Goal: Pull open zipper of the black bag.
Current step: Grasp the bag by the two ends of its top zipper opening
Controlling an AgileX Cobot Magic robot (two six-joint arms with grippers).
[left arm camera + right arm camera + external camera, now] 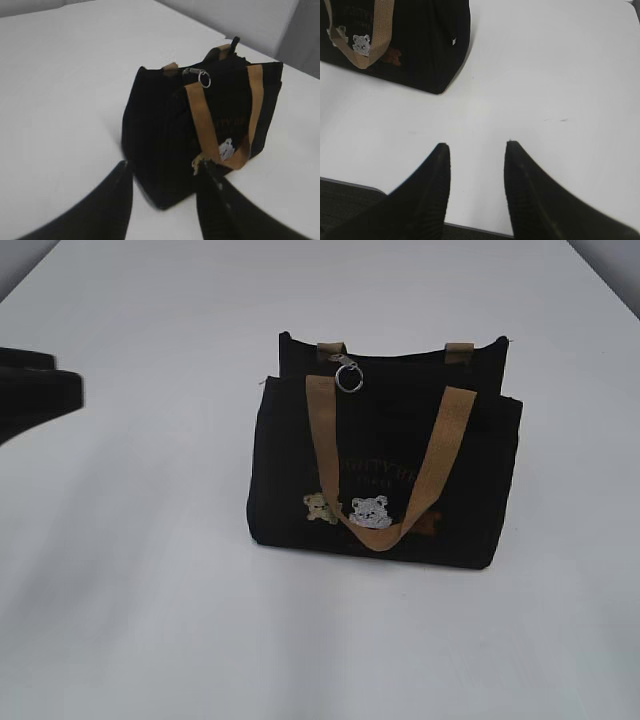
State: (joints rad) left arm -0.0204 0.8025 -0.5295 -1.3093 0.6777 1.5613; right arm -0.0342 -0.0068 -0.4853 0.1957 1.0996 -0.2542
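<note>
The black bag (pixel 385 470) stands upright in the middle of the white table, its tan handle hanging down the front over the bear patches. The zipper's silver ring pull (pixel 348 377) hangs near the left end of the top edge. In the left wrist view the ring pull (pixel 205 79) shows at the bag's (pixel 160 125) top. My left gripper (pixel 68 370) is open at the far left, well apart from the bag. In its own view my left gripper (pixel 165 165) frames the bag's near corner. My right gripper (pixel 477 146) is open over bare table, with the bag (pixel 420 45) off to its upper left.
The white table (pixel 150 620) spreads around the bag on all sides. Its near edge (pixel 350 182) shows just below my right gripper, with dark floor beyond. A pale wall (pixel 240 20) rises behind the table's far side.
</note>
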